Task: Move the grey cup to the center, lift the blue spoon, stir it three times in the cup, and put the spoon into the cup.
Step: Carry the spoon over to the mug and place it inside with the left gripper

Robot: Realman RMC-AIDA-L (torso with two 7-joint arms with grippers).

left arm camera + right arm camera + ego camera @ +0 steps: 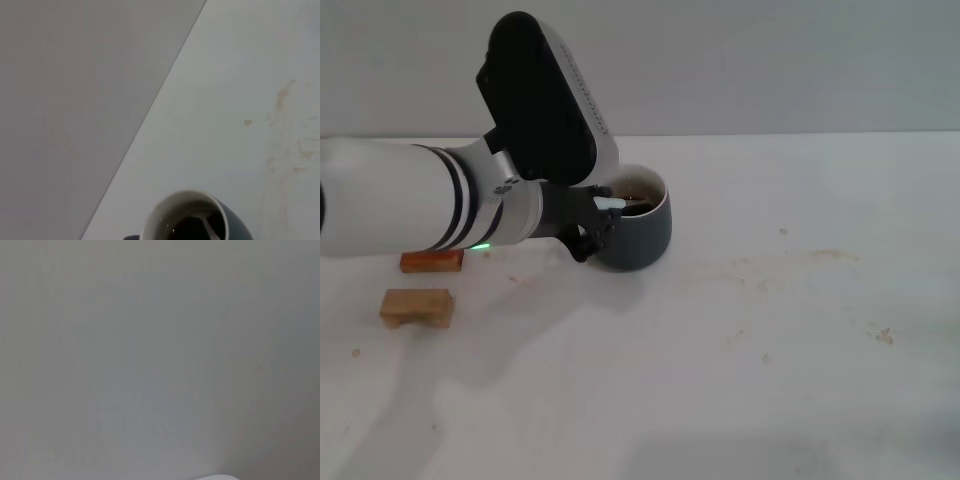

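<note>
The grey cup (638,232) stands on the white table a little left of the middle, with dark liquid inside; the left wrist view shows its cream inside (170,220). The blue spoon (611,204) pokes out at the cup's left rim, and its pale handle (210,228) slants down into the liquid. My left gripper (600,218) reaches in from the left and sits at the cup's left rim, shut on the spoon's handle end. The right arm is out of view, and its wrist view shows only a blank grey surface.
Two small wooden blocks lie left of the cup under my left arm, one (431,262) behind the other (417,307). Faint brown stains (790,262) mark the table right of the cup. A grey wall runs behind the table.
</note>
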